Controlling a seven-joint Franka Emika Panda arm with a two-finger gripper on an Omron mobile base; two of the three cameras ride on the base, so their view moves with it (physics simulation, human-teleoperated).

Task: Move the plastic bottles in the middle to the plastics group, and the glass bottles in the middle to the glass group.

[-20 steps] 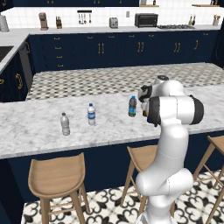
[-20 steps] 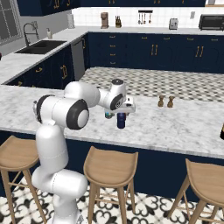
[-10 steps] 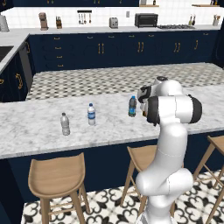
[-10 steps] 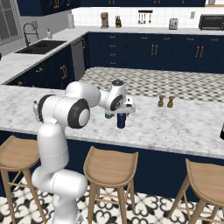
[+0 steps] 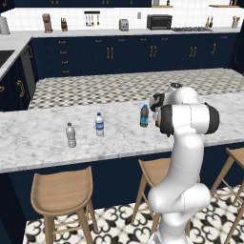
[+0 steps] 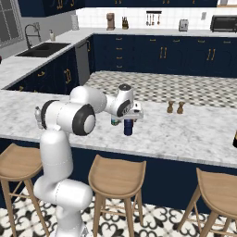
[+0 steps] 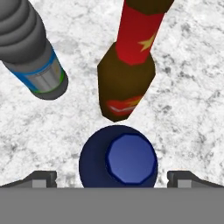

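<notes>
My gripper is open and points straight down over the solid navy bottle, one fingertip on each side of its cap and clear of it. Just beyond stands the amber glass bottle with its red label, and to the left is the dark bottle with the blue-green label. In the right base view the gripper hovers over the navy bottle in the middle of the marble counter. Two clear water bottles stand to the left. Two small brown bottles stand to the right.
The blue-capped bottle stands close beside my forearm. Wooden stools line the counter's near side. A dark bottle shows at the far right edge of the counter.
</notes>
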